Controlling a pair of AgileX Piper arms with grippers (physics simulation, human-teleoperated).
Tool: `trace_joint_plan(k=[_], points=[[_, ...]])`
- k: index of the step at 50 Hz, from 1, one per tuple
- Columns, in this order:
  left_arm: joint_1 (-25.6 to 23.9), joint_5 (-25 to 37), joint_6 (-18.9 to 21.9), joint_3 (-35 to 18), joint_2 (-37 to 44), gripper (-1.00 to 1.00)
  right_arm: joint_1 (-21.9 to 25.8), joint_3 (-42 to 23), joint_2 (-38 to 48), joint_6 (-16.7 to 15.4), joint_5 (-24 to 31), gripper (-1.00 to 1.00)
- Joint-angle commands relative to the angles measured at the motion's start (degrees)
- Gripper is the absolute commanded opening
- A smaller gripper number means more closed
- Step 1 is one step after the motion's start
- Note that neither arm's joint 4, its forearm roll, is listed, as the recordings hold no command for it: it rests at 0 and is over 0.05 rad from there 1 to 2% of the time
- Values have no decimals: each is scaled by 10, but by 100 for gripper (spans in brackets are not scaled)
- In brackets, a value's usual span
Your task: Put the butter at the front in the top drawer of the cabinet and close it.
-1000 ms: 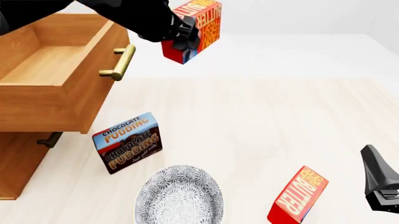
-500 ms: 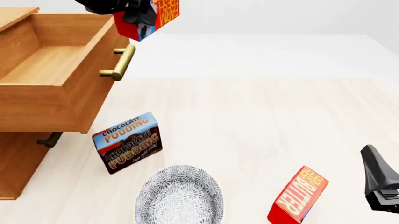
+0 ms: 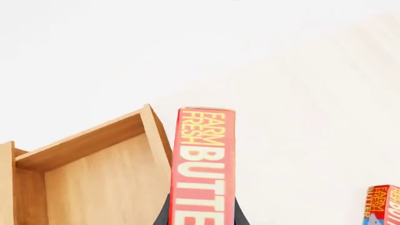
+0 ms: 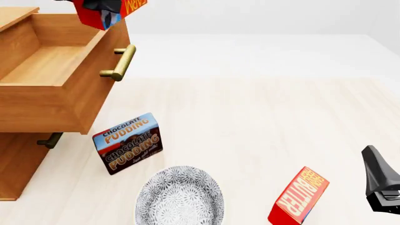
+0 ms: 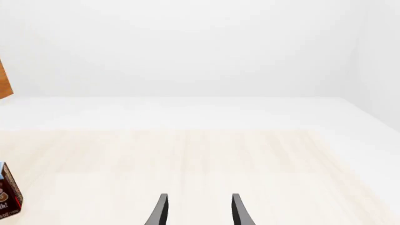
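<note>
Above the top drawer [image 4: 59, 65] (open), the left gripper [image 4: 103, 5] pinches the butter [image 4: 109, 11].

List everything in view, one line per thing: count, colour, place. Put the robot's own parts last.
Cabinet: one, orange-brown wood, left edge of the table.
Top drawer: one, orange-brown with a brass bar handle, pulled open, nothing visible inside.
Lower drawer: one, same wood, shut, its handle partly hidden under the open drawer.
Held butter: one, red with yellow lettering, in the air over the open drawer's front edge.
Second butter: one, red, on the table, near right.
Pudding box: one, blue and brown, beside the cabinet.
Bowl: one, grey-patterned, near edge of the table.
Table: one, pale wood.
Left gripper: black, shut on the held butter.
Right gripper: black, open, holding nothing, low at the right.
</note>
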Motion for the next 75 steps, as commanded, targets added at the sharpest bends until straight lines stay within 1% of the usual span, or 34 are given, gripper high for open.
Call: trace_joint_plan(k=[1,10,11,15,16,19,20,26,42,45,49,52,57,65,75], points=[[35,9,10,-1,-26,-100,0,0,-1,0,1,100],[55,11,6,8,-37,-100,0,0,-1,0,1,100],[85,12,8,16,-49,-100,0,0,-1,0,1,100],[87,11,3,28,-55,-100,0,0,-1,0,1,100],[98,10,5,37,-63,-100,0,0,-1,0,1,100],[105,6,3,52,-69,-100,0,0,-1,0,1,100],[115,3,-1,65,-78,-100,0,0,-2,0,1,100],[134,2,-8,86,-98,-100,-1,1,-5,0,4,100],[171,4,-15,123,-126,-100,-1,1,-5,0,5,100],[177,0,-24,143,-133,-100,-1,1,-5,0,4,100],[197,-2,-26,159,-141,-100,-1,1,-5,0,4,100],[199,0,-31,169,-142,-100,-1,1,-5,0,4,100],[211,3,-37,178,-141,-100,-1,1,-5,0,4,100],[213,16,-43,168,-134,-100,-1,1,-6,0,5,100],[210,3,-47,172,-114,-100,-1,1,-6,0,5,100]])
